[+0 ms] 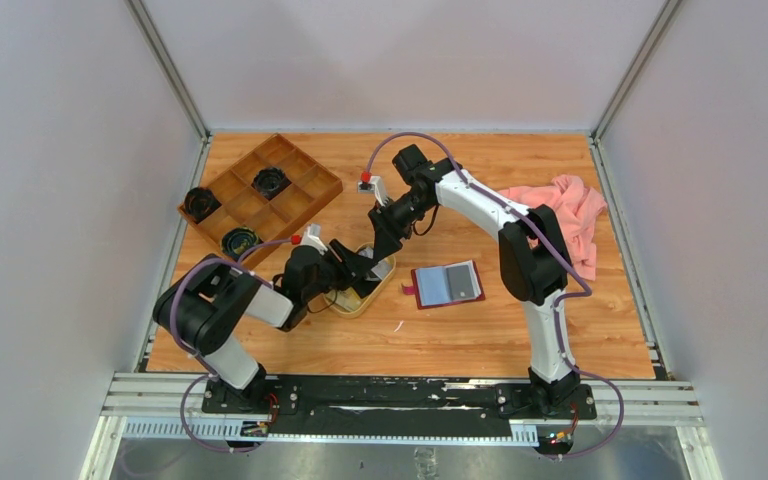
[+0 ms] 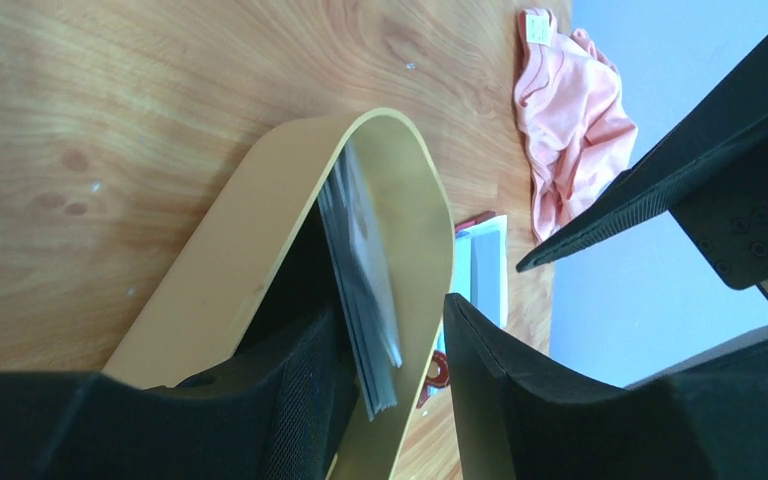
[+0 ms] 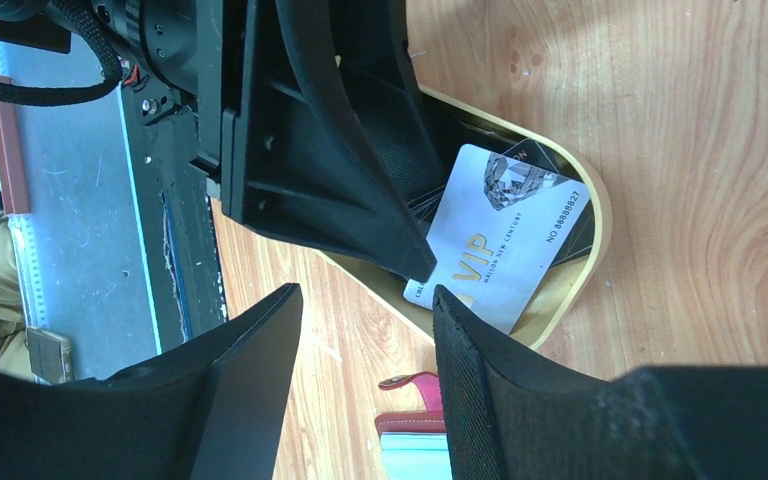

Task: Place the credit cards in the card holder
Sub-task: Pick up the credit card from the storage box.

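Observation:
The credit cards (image 3: 505, 235) lie in an oval tan wooden tray (image 3: 572, 288); a silver VIP card is on top of darker ones. In the left wrist view the cards (image 2: 360, 270) stand on edge as a stack inside the tray (image 2: 250, 270). My left gripper (image 2: 392, 308) is open; one finger is inside the tray against the stack, the other outside the rim, with a gap beside the cards. My right gripper (image 3: 365, 292) hangs open and empty just above the tray's far end. The card holder (image 1: 447, 284) lies open to the tray's right, its red tab (image 3: 410, 382) toward the tray.
A brown compartmented wooden box (image 1: 260, 195) with black round items sits at the back left. A pink cloth (image 1: 565, 215) is bunched at the back right. Grey walls enclose the table on three sides. The arms' rail runs along the near edge.

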